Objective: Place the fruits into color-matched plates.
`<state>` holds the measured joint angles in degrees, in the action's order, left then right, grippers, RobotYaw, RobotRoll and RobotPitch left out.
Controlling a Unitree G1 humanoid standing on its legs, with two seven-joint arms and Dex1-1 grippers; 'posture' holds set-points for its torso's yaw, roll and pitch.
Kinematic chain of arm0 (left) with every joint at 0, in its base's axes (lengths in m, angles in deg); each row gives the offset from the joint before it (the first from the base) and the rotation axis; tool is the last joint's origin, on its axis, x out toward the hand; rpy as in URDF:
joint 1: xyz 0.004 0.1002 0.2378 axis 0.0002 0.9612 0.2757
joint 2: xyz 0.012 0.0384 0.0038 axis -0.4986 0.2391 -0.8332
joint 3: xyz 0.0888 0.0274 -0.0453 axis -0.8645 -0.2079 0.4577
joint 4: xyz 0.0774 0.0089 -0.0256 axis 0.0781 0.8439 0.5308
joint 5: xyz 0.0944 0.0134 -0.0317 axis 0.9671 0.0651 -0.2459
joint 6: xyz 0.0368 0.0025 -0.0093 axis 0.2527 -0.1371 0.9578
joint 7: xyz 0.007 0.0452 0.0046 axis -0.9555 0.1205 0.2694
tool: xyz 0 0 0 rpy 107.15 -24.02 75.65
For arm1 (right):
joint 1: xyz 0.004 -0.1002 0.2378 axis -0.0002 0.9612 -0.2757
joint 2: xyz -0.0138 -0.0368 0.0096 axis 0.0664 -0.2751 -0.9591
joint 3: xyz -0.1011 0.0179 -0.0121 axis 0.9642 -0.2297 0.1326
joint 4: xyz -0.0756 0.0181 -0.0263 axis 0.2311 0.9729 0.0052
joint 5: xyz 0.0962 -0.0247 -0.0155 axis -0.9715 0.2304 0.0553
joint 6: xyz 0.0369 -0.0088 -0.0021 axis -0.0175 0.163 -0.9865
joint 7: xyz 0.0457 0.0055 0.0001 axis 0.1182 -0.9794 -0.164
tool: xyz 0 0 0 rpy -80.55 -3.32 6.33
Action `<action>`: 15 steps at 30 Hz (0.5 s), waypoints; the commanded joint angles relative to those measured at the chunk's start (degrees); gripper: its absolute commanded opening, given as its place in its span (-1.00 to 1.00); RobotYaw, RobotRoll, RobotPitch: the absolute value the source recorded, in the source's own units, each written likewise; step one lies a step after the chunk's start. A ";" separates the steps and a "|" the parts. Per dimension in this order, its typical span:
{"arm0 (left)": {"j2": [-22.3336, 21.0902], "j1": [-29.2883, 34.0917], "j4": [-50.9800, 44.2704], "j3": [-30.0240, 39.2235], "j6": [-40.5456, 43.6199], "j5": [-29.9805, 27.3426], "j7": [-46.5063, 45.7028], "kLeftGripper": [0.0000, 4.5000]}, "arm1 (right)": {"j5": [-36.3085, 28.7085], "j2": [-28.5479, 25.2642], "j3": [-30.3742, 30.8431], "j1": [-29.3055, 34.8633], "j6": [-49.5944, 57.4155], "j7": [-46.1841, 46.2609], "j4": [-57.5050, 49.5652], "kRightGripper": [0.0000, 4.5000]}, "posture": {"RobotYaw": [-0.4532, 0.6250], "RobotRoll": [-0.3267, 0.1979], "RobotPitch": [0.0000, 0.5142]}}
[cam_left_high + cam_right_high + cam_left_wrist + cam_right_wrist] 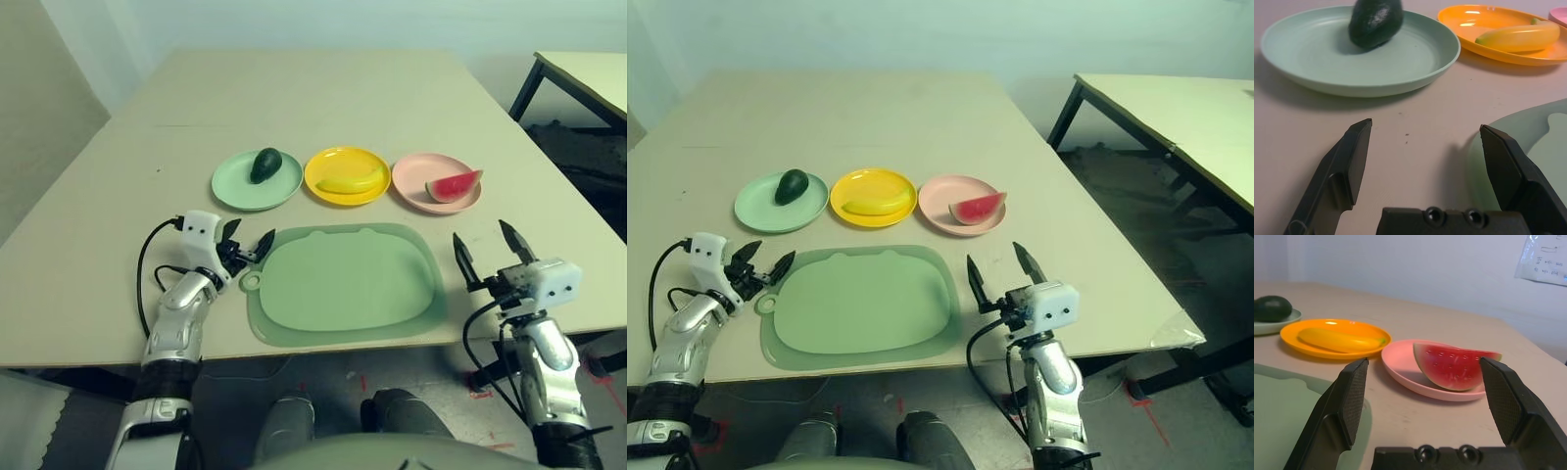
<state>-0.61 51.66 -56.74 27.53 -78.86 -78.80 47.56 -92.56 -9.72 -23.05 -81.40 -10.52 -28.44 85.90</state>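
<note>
showing in r wrist view: wall sheet (pixel 1544 258); l pincer (pixel 1426 126), r pincer (pixel 1424 360) wide.

"Where are the robot's arms?"
"The left arm (pixel 176 328) is near on the left, and the right arm (pixel 551 367) is near on the right. Both stay on the near side."
"And its grippers?"
"The left gripper (pixel 251 240) is wide open. The right gripper (pixel 480 235) is wide open too, and holds nothing."
</note>
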 commanded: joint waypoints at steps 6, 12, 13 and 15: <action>-0.65 4.89 -5.10 3.22 1.90 -0.84 -3.87 0.99 | -0.36 2.11 1.79 2.30 2.31 3.00 -4.50 1.00 | 0.11 0.25 -0.75; -0.18 7.82 -9.21 4.66 3.19 -1.11 -6.55 0.99 | 0.00 1.88 2.82 5.96 2.74 2.86 -8.10 1.00 | 0.12 0.25 -0.73; -0.27 7.91 -9.63 4.84 3.56 -1.38 -6.64 0.99 | -0.44 2.10 2.58 6.73 3.44 3.40 -9.10 1.00 | 0.11 0.25 -0.72; -0.62 7.77 -9.65 4.66 3.76 -1.26 -6.51 0.99 | -0.98 1.81 1.87 8.55 4.17 3.79 -10.63 1.00 | 0.08 0.25 -0.71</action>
<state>-1.10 59.22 -65.64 32.03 -75.96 -79.77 41.12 -92.61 -7.75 -20.48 -73.90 -7.48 -25.52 76.63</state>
